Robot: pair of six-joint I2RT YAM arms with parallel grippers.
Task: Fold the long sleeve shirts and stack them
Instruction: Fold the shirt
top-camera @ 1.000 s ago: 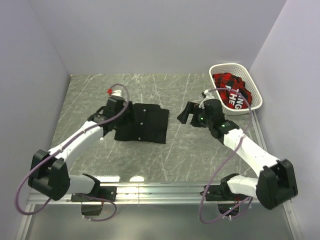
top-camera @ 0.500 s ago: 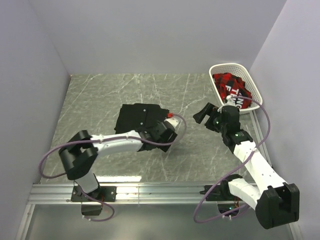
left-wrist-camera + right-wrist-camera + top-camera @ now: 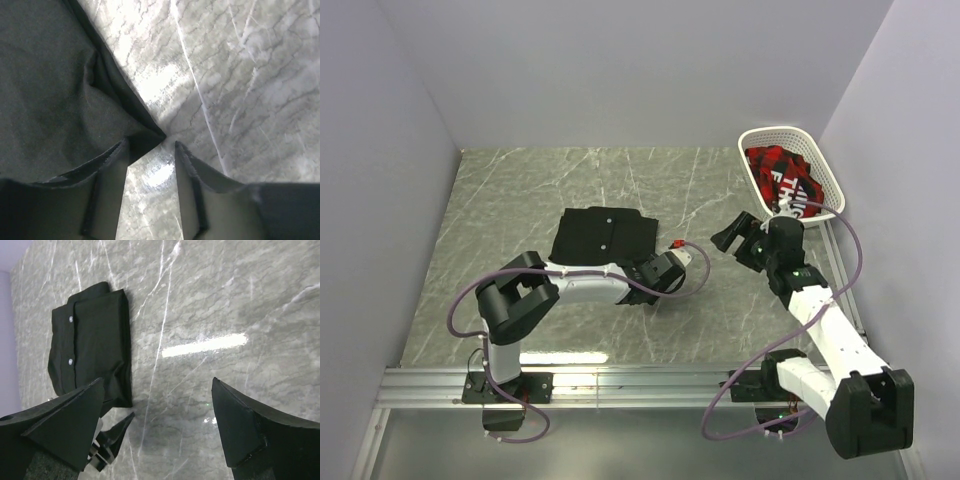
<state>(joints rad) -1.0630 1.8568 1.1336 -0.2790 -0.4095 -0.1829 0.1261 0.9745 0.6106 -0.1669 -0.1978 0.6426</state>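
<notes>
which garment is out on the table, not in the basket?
The black buttoned shirt, folded flat on the table by the left tool. The red plaid one sits crumpled in the white basket.

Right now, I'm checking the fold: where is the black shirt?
Top view: the black shirt lies mid-table, left of centre, its near-right corner by the left jaws.

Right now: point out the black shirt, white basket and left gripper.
black shirt [image 3: 600,232], top view, middle of folded fabric
white basket [image 3: 778,131], top view, far rim
left gripper [image 3: 150,146], left wrist view, midway between fingertips
</notes>
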